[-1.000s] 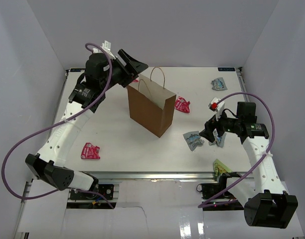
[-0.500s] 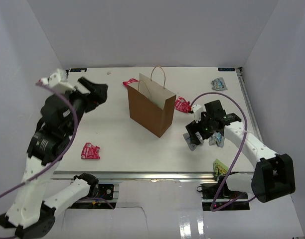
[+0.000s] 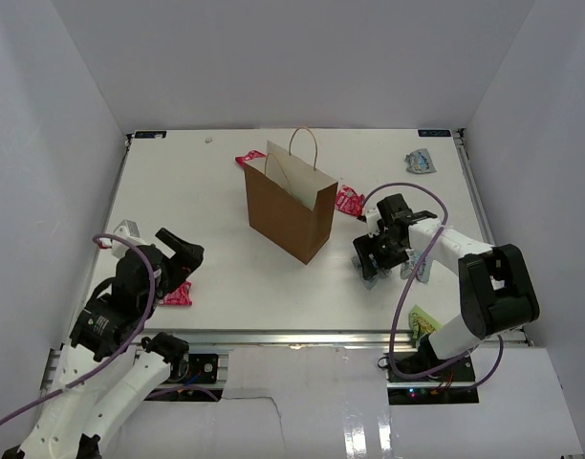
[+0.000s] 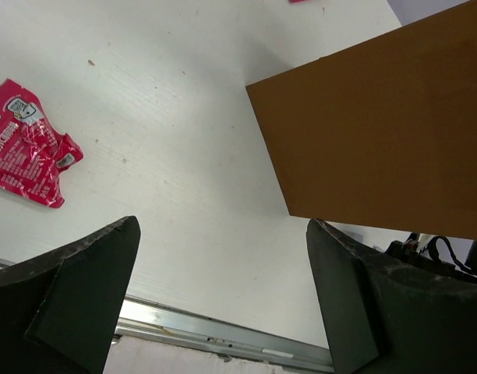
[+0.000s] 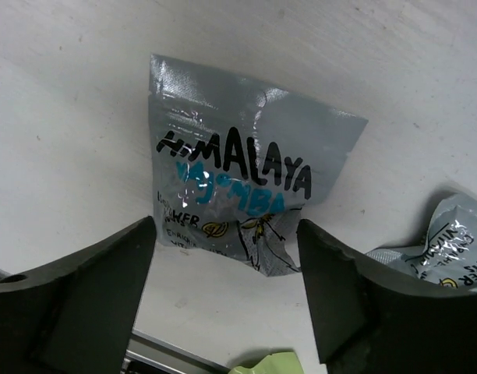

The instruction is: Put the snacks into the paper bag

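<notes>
Paper bag is seen upright near the middle of the table, top open and handles raised. All the snacks that can be seen lie on the table outside it.

Right side: the right gripper is held low over a blue-silver packet, just right of the bag's near corner. In the right wrist view its fingers are spread wide, one on either side of the packet, which lies flat and printed side up. No contact with the foil can be made out. A second blue-silver packet lies just to the right of the first, apart from it. A yellow-green packet is noted nearer, close to the table's near edge.

Left side: the left gripper is raised over the near-left part of the table and pointed toward the bag. In the left wrist view its fingers are wide apart with nothing between them. A pink-red packet lies on the table below and to the left of it. In the top view this packet is partly covered by the arm. The bag's brown side wall fills the upper right of that wrist view.

Other snacks:
- A second pink-red packet lies just right of the bag.
- A third pink-red packet lies at the bag's far-left corner.
- A third blue-silver packet lies far right, well apart from the bag.
</notes>
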`<state>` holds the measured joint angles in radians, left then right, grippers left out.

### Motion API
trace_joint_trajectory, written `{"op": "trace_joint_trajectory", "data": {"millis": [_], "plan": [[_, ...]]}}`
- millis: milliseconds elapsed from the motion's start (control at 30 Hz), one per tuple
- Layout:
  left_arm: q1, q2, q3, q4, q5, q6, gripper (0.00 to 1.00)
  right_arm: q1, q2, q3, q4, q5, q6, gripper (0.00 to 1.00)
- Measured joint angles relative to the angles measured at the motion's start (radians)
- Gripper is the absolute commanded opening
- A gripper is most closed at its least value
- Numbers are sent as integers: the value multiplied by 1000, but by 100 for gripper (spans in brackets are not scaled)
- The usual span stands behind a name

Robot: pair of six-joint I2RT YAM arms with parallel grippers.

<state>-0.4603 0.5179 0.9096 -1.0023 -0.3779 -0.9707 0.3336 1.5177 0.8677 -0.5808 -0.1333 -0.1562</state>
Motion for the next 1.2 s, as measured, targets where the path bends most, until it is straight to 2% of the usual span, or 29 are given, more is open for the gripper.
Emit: {"op": "trace_joint_trajectory", "data": {"millis": [100, 133, 200, 233, 333, 500, 633, 700, 767, 967, 1067, 1200], "plan": [[0, -29, -28, -17, 3, -46, 98, -6, 31, 0, 23, -2, 14, 55], [0, -41, -38, -18, 3, -61, 98, -11, 40, 5, 25, -4, 16, 39], [0, -58, -54, -24, 4, -81, 98, -27, 55, 13, 32, -30, 26, 29], [0, -62, -60, -26, 5, -90, 98, -35, 60, 18, 31, -44, 34, 19], [0, -64, -74, -29, 11, -111, 98, -64, 67, 26, 35, -79, 42, 8], [0, -62, -105, -53, 12, -171, 98, -109, 0, 24, 31, -114, -41, 8], [0, -61, -126, -90, 0, -221, 98, -136, -253, 60, 32, -225, -173, 8], [0, -59, -133, -103, -4, -241, 98, -129, -384, 150, 47, -284, -229, 8], [0, -53, -136, -111, -5, -257, 98, -100, -446, 279, 74, -320, -261, 8], [0, 7, -137, -119, -6, -287, 98, 74, -345, 671, 153, -311, -265, 8], [0, 40, -137, -119, -6, -291, 98, 143, -264, 740, 171, -250, -254, 8], [0, 53, -137, -121, -5, -299, 98, 238, -160, 732, 166, -144, -248, 8]]}}
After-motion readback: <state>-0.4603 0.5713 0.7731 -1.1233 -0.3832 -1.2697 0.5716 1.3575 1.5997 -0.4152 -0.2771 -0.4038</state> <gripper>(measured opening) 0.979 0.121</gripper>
